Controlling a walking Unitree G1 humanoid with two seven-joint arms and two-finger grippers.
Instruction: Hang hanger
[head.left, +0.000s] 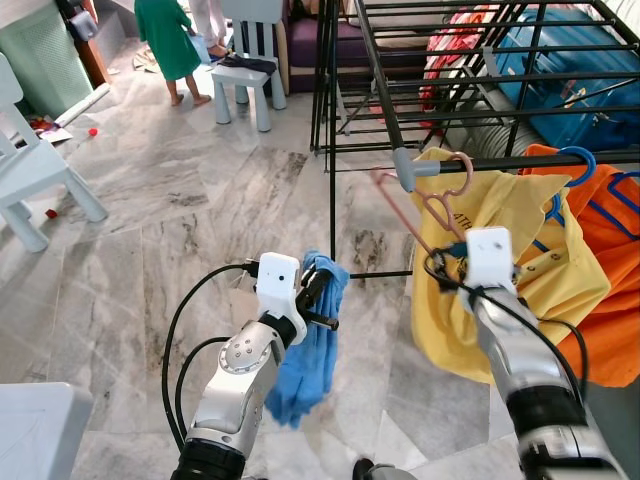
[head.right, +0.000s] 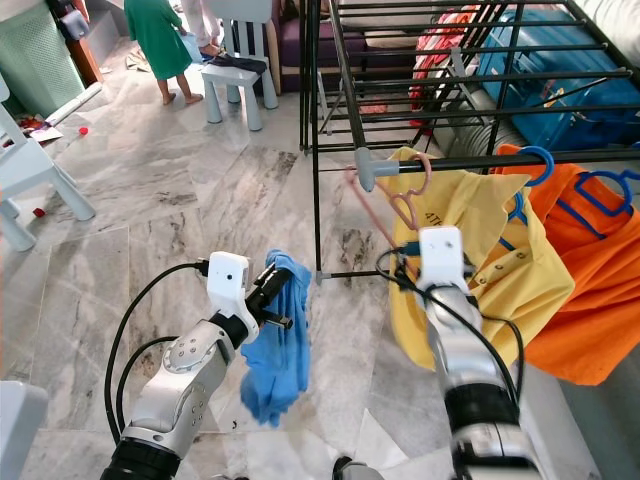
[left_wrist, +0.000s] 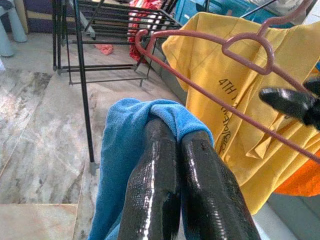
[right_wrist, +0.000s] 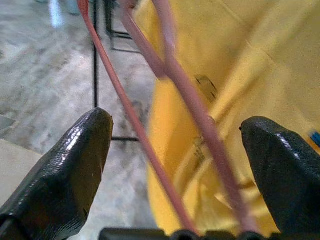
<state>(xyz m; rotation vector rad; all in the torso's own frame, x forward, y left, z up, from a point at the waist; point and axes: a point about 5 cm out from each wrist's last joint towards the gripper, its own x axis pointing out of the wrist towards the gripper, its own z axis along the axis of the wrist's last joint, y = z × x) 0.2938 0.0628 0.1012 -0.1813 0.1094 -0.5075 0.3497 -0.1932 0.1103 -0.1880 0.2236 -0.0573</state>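
1. My right gripper (right_wrist: 172, 150) has its fingers apart, with the pink hanger (head.left: 425, 205) running between them but not pinched; the hook sits over the rack rail (head.left: 520, 160), in front of the yellow shirt (head.left: 520, 270).
2. I'd check the hook is fully seated before backing straight out.
3. My left gripper (left_wrist: 182, 150) is clamped on the blue cloth (head.left: 315, 340), to the near left; I'd keep it clear of the rack.

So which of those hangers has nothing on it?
The pink hanger, between the open right end effector fingers. The blue hangers carry shirts.
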